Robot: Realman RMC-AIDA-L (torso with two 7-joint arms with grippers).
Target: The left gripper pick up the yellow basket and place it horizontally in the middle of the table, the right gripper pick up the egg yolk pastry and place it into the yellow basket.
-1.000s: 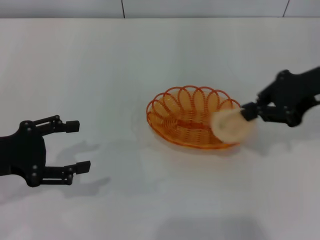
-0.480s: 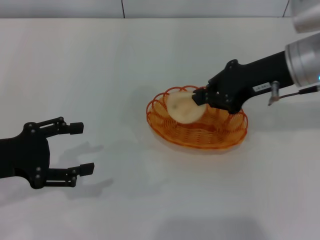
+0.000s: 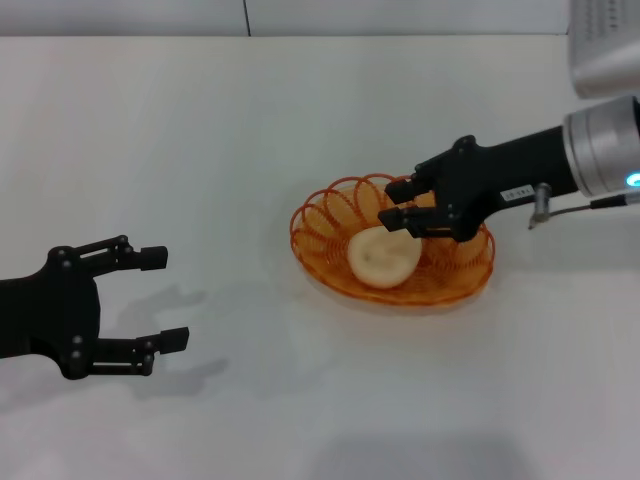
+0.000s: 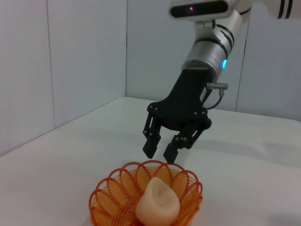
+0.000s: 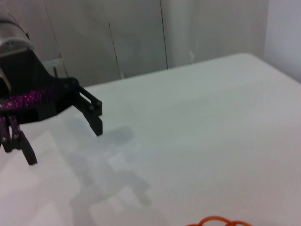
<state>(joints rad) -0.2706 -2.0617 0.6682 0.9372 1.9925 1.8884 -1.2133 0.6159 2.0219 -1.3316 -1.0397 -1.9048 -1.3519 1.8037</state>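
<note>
A pale grey panelled wall (image 3: 300, 15) with thin dark seams stands behind.

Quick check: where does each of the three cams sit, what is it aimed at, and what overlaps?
Head: above, looking down at the table; orange basket holds the pastry; left gripper and right gripper both open.
Left wrist: low, faces the basket, pastry, and right gripper.
Right wrist: looks across the table at the left gripper; basket rim only.
Shared: basket in all.

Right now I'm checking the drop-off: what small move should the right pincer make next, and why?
Probably lift the right pincer up and back. It is open just over the orange basket, and the egg yolk pastry already lies inside, free of its fingers. The left pincer sits open, far aside.
</note>
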